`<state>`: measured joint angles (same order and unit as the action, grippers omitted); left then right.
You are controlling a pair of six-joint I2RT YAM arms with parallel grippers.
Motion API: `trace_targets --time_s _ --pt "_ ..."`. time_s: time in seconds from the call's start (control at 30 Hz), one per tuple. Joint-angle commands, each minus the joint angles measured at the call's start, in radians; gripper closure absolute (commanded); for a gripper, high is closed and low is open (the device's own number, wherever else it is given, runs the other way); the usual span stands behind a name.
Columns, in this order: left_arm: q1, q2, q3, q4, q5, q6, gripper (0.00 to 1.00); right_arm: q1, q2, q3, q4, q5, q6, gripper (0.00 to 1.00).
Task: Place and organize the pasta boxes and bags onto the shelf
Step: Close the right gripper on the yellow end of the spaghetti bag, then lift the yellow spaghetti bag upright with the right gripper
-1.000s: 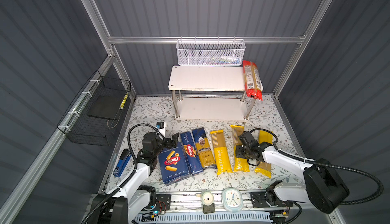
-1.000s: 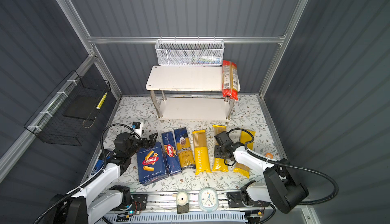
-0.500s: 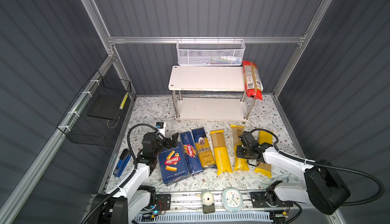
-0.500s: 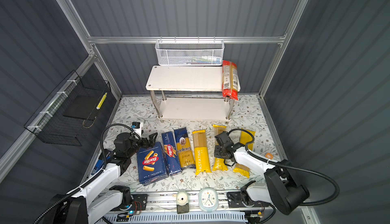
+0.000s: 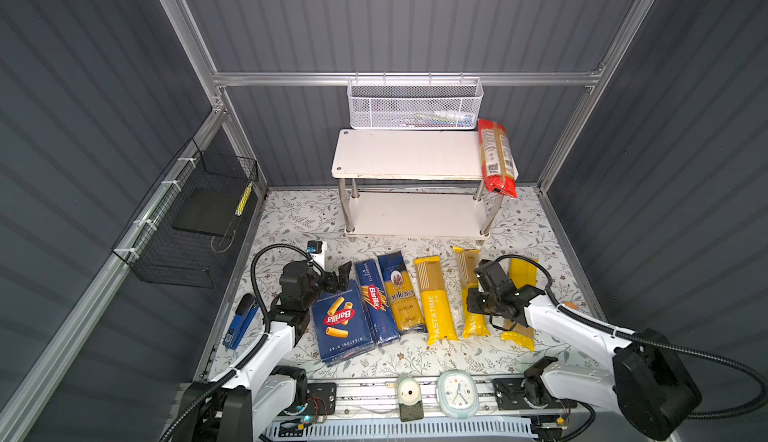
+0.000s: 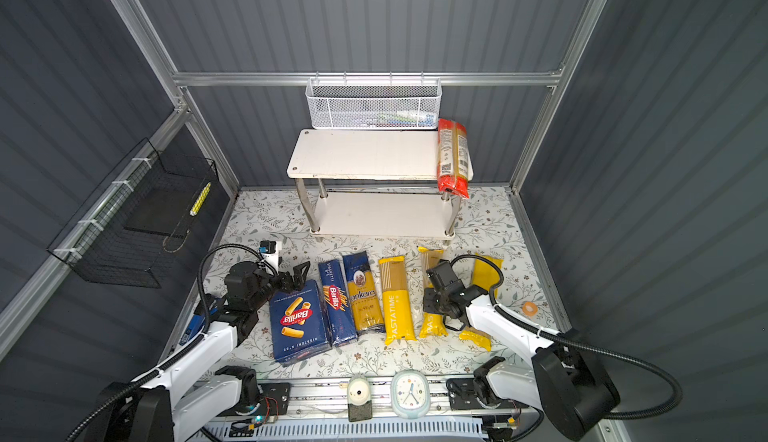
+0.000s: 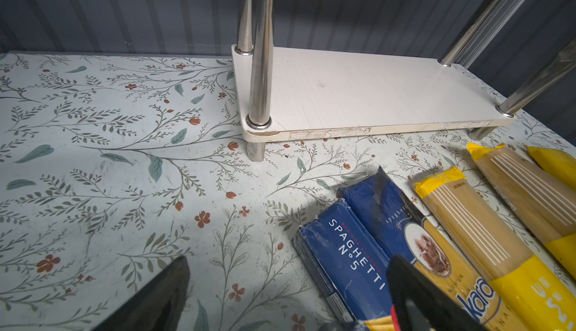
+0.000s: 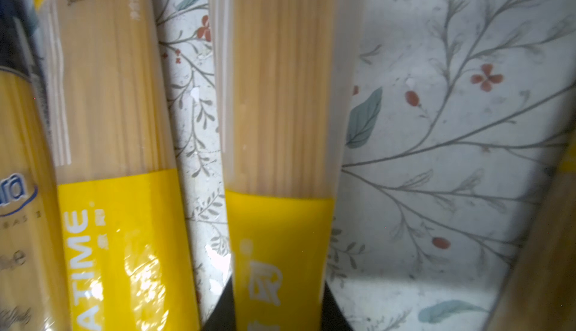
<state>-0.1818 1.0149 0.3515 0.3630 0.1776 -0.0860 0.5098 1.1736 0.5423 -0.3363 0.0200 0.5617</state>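
Observation:
My right gripper is shut on a yellow PASTATIME bag lying on the floral floor; both fingers press its sides. Beside it lie another PASTATIME bag, a blue Ankara bag, a narrow Barilla spaghetti box and a wide Barilla box. A yellow-clear bag lies partly under my right arm. The red bag rests on the right end of the white shelf. My left gripper stands open at the wide box's far end, holding nothing.
A white mesh basket hangs on the back wall above the shelf. A black wire basket hangs on the left wall. A blue stapler lies at the left floor edge. A clock sits on the front rail.
The right gripper's jaws have closed onto the PASTATIME bag. The bag and the left arm stay where they were; the right arm has shifted slightly to the right.

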Motion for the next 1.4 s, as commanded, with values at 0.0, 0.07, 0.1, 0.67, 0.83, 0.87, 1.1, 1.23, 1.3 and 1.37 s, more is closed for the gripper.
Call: trace_targets --time_s 0.0,0.07,0.1,0.67,0.83,0.87,1.1,1.23,1.3,1.37 --pt "0.001 -0.001 0.004 0.009 -0.009 0.001 0.00 0.010 -0.094 0.029 0.084 -0.069 -0.039 0.93" --pt "0.001 -0.001 0.004 0.009 -0.007 0.002 0.00 0.011 -0.120 0.044 0.065 -0.056 -0.051 0.96" --pt "0.001 -0.001 0.004 0.010 -0.009 0.002 0.01 0.012 -0.132 0.053 0.055 -0.050 -0.058 0.96" --pt "0.001 -0.012 -0.003 0.014 0.002 0.005 0.00 0.109 -0.238 0.306 -0.046 -0.092 -0.132 0.96" --pt "0.001 -0.004 0.003 0.011 0.001 0.005 0.01 0.165 -0.218 0.392 -0.045 -0.096 -0.154 0.96" --pt "0.001 -0.003 0.004 0.011 0.002 0.005 0.01 0.174 -0.213 0.408 -0.044 -0.094 -0.159 0.96" --pt "0.001 -0.014 -0.005 0.015 0.003 0.006 0.01 0.208 -0.158 0.520 -0.047 -0.068 -0.178 0.97" --pt "0.001 -0.020 -0.008 0.016 0.003 0.006 0.00 0.210 -0.136 0.567 -0.047 -0.066 -0.199 0.98" --pt "0.001 -0.020 -0.008 0.016 0.001 0.006 0.00 0.210 -0.131 0.597 -0.047 -0.065 -0.201 0.99" --pt "0.001 -0.017 -0.006 0.016 0.002 0.005 0.00 0.210 -0.126 0.627 -0.047 -0.043 -0.192 0.99"
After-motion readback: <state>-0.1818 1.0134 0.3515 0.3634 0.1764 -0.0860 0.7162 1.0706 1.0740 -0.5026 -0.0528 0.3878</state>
